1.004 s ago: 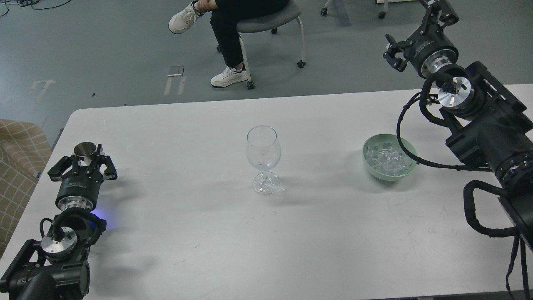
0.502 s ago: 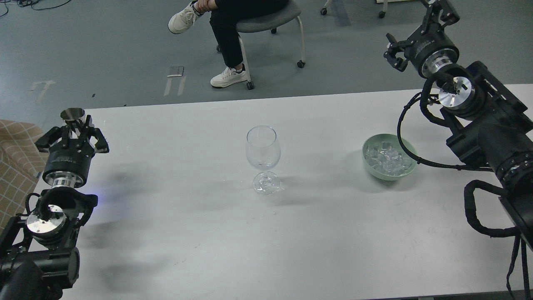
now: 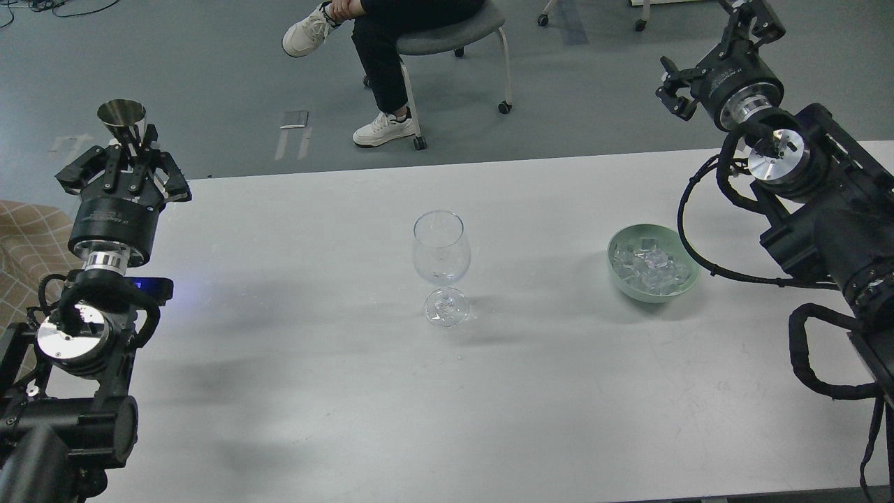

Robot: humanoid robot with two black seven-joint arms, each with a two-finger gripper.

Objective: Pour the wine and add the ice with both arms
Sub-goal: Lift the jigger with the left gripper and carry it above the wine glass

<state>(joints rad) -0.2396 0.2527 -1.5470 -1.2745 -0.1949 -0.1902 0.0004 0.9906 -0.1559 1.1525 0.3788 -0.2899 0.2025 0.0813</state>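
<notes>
The left gripper, upper left, is closed on a small metal cup. The right gripper, upper right, is wide open and empty. Ice sits in the green bowl, right of the wine glass

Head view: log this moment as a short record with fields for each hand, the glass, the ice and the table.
left hand: raised at the table's left edge, shut on a small metal cup, cup upright
right hand: raised beyond the table's far right corner, holds nothing visible, fingers partly cut off by the frame
wine glass: upright at table centre, looks empty
ice: cubes piled in a green bowl, right of the glass
table: white
</notes>
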